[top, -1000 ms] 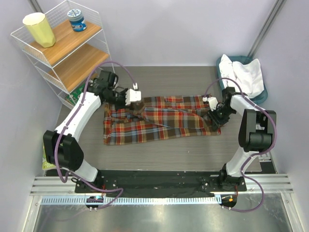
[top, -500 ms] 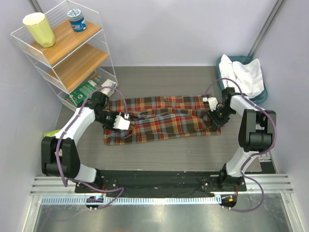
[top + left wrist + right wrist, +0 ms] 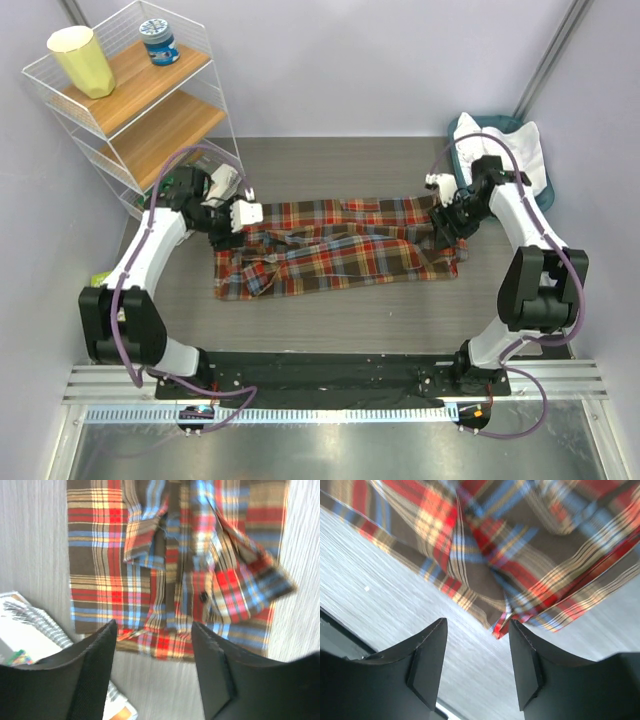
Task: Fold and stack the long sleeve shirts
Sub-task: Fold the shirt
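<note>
Plaid shirt [image 3: 335, 248] lies spread out flat. My left gripper [image 3: 152, 630] hangs open over its left end, right gripper [image 3: 477, 625] open over its right end. White shirt [image 3: 515, 150] is in the basket [image 3: 470, 122] beyond that end.

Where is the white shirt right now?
In the top view, the white shirt is heaped in the teal basket at the far right corner of the table, just beyond the right end of the plaid flannel shirt.

A yellow cup [image 3: 82, 60] and blue jar [image 3: 158, 42] top the wire shelf [image 3: 170, 130]; a teal basket [image 3: 480, 122] sits opposite.
</note>
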Robot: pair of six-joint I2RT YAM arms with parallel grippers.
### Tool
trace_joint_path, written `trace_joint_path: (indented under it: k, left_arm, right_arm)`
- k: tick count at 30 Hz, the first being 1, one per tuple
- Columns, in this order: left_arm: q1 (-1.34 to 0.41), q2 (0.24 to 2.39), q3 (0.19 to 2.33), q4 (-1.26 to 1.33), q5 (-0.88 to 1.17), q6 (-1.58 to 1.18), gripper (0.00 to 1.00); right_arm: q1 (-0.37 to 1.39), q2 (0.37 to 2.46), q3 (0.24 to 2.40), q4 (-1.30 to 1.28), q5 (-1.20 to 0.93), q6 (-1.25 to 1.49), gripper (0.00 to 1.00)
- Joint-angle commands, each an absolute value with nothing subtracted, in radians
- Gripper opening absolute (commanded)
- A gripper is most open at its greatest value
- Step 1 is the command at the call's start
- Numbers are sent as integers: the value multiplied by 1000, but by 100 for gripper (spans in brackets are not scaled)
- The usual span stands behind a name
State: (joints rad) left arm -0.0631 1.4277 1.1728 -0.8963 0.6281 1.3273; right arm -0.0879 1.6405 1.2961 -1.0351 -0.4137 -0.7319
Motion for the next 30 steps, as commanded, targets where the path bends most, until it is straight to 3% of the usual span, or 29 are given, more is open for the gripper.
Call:
trace_joint_path:
  k: [1, 9, 15, 17, 18, 20, 24, 30]
  left_arm:
    - [-109, 1557, 1285, -887, 661, 1031, 58]
    - [-169, 1660, 1318, -886, 558, 891, 53]
    - [-175, 1517, 1226, -968, 629, 1136, 56]
    - [-172, 1483, 1197, -1039, 634, 1230, 59]
    - [-173, 1456, 1192, -1076, 640, 1364, 69]
    - [-183, 1422, 1146, -1095, 611, 1420, 76]
    - [-178, 1292, 994, -923, 532, 1567, 78]
    - [-167, 1086, 712, -634, 595, 1767, 84]
  right_arm:
    - [-48, 1638, 1416, -1057, -498, -691, 56]
    - [141, 1758, 1549, -983, -459, -586, 48]
    - [192, 1724, 1508, -983, -469, -572, 48]
    - [209, 1718, 1494, -989, -475, -571, 48]
    - [215, 1717, 1480, -989, -479, -563, 48]
    - [235, 1715, 1462, -983, -483, -558, 47]
    - [261, 1732, 1425, -950, -477, -538, 46]
    - [264, 1792, 1439, -937, -459, -531, 45]
